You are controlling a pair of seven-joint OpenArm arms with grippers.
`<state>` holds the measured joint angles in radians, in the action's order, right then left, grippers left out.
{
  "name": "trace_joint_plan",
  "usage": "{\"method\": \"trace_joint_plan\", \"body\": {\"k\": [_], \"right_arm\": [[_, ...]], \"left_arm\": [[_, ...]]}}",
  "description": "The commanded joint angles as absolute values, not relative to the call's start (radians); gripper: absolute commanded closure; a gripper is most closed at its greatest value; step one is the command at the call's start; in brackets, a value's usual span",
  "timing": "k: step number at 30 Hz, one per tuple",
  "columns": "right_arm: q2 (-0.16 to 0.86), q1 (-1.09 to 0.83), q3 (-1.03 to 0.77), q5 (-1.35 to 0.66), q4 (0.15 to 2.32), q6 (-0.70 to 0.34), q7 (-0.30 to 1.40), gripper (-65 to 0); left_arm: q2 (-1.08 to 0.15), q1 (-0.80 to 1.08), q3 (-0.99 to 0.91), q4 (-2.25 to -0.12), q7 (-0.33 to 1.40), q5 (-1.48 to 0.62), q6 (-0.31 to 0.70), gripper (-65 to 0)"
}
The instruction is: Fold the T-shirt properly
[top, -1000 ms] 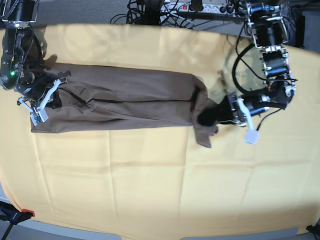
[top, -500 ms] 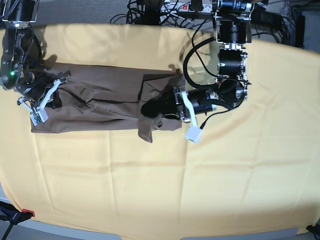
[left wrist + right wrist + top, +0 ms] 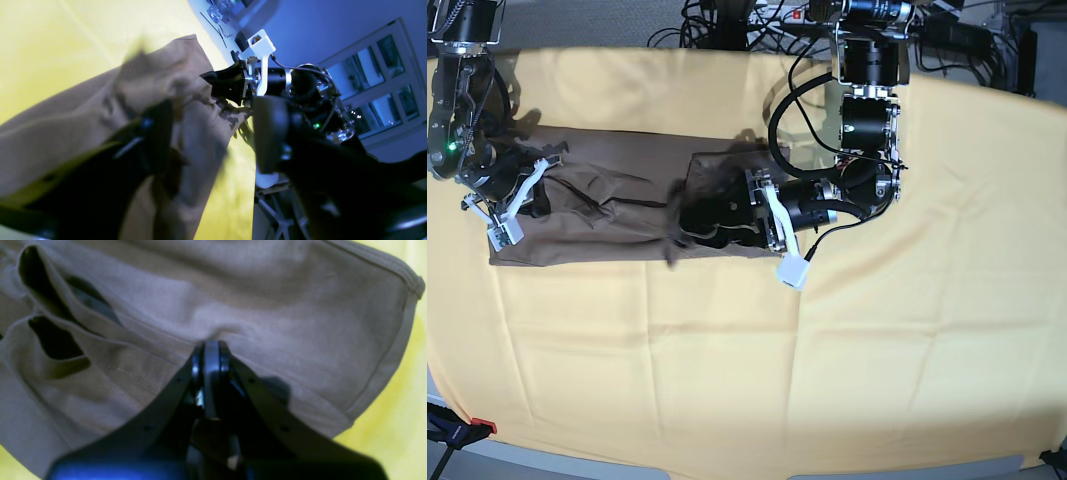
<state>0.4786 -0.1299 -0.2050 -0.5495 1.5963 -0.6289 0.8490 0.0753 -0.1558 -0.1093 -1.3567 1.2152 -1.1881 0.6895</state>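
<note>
Plain taupe-brown thin-fabric T-shirt (image 3: pixel 617 195) stretched in a long band across the yellow cloth-covered table (image 3: pixel 907 340), toward the far left corner. Left tool (image 3: pixel 689 222) letting go of a bunched fold of it, lifted over the shirt's middle. Right tool (image 3: pixel 210 356) shut and empty over the fabric near the left edge, by the hem.
</note>
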Motion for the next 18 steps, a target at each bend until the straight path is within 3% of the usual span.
{"method": "trace_joint_plan", "body": {"k": [1,5,9,11,14,15,18], "right_arm": [[0.493,-0.121,-0.210,-0.550,1.603,-0.627,0.849,-5.0],[0.494,-0.118,-0.210,-0.550,1.603,-0.620,0.849,-18.1],[0.498,-0.096,-0.213,-0.577,1.604,-0.629,0.850,-26.0],[0.500,-0.071,-0.232,-0.625,1.615,-0.638,0.850,-29.3],[0.499,-0.033,-0.292,-0.680,1.656,-0.656,0.854,-32.2],[0.499,-0.020,-0.319,-0.683,1.668,-0.652,0.858,-33.3],[0.500,0.000,-0.413,-0.681,1.671,-0.612,0.879,-37.8]], "left_arm": [[0.085,-0.175,-0.101,-1.372,1.197,-1.219,0.698,-42.2],[0.085,-0.175,-0.066,-1.372,1.212,-1.230,0.698,-42.2],[0.085,-0.179,-0.061,-1.373,1.196,-1.232,0.698,-41.5],[0.083,-0.185,-0.062,-1.373,1.193,-1.239,0.698,-33.1],[0.083,-0.189,-0.088,-1.374,1.200,-1.238,0.698,-2.7],[0.083,-0.189,-0.102,-1.374,1.206,-1.238,0.698,0.0],[0.081,-0.189,-0.162,-1.374,1.209,-1.238,0.698,0.0]]}}
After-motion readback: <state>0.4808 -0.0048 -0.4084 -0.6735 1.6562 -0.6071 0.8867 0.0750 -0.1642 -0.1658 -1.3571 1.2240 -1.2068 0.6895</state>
